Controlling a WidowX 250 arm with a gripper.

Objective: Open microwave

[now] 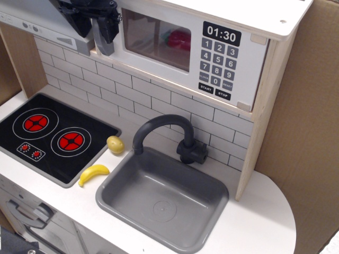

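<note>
The toy microwave [159, 58] sits in the upper shelf, with a white door, a clear window, a black clock display [221, 34] and a dark keypad [217, 61]. Its door looks shut. A red item [180, 38] shows through the window. The grey handle [105, 47] is at the door's left edge; only its lower end shows. My black gripper [94, 24] is at the top left, partly cut off by the frame edge, with its fingers apart. The right finger [108, 26] overlaps the top of the handle. Whether it touches the handle is unclear.
A grey range hood [32, 18] is to the left of the gripper. Below are a black stove [53, 137], a yellow banana [93, 173], a yellow round fruit [115, 144], a grey sink [114, 198] with a dark faucet [159, 124], and a cardboard wall [307, 132] at right.
</note>
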